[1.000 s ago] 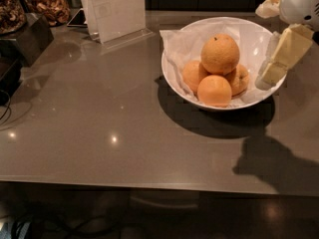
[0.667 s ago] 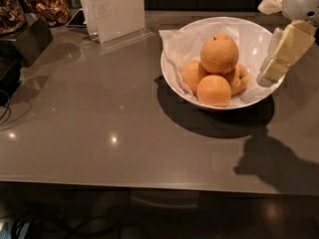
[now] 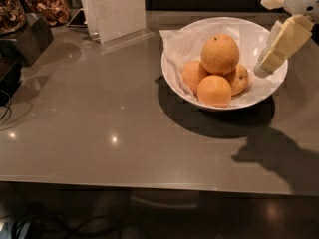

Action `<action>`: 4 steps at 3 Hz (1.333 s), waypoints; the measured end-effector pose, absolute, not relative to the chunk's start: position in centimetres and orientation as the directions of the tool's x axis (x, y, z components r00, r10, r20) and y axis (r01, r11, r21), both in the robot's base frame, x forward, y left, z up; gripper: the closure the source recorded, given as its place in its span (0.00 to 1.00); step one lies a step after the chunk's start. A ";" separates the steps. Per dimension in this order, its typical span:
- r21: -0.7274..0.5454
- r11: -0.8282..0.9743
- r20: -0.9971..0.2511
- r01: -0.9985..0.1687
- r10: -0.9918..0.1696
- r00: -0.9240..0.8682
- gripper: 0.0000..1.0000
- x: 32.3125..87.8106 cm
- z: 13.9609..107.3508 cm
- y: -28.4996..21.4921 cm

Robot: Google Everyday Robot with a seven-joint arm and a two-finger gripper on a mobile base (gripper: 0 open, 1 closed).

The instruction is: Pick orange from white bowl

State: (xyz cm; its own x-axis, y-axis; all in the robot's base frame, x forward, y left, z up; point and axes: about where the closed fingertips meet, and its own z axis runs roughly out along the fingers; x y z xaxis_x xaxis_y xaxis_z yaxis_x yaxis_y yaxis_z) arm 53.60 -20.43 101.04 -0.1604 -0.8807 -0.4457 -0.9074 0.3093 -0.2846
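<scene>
Resting on top of three smaller, deeper-orange fruits point(image 3: 214, 90), the orange point(image 3: 220, 54) is found in the middle of the white bowl point(image 3: 259, 96). It is the largest and highest fruit there, and a small dark dot is seen near its top. The bowl is lined with crinkled white paper point(image 3: 182, 44) and is set on the right half of a grey, glossy worktop point(image 3: 99, 133).

The tool point(image 3: 277, 49) is held at the upper right, over the bowl's right rim, to the right of the orange and apart from it. A cream-coloured part of it is slanted down and to the left, and its lower end is level with the orange's bottom edge. Between the tool and the orange only paper lining and inner bowl wall are seen.

The tool is spread, though much of it is cut off by the top and right edges. The three smaller fruits are partly hidden by the orange.

Behind the bowl, to the left, a clear stand with a white sheet point(image 3: 112, 9) is placed; its print cannot be read. Jars of brown dried goods point(image 3: 50, 9) and a dark box point(image 3: 25, 39) are set at the far left, well apart from the bowl. A dark shadow point(image 3: 279, 153) is cast on the worktop at the lower right.
</scene>
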 end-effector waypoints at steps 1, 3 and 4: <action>-0.264 0.342 -0.510 -0.902 -0.843 -0.170 0.00 56.2 100.6 -21.0; -0.153 0.340 -0.590 -0.928 -0.785 -0.191 0.00 60.1 97.3 -19.9; -0.090 0.318 -0.607 -0.944 -0.769 -0.201 0.00 61.3 95.5 -18.8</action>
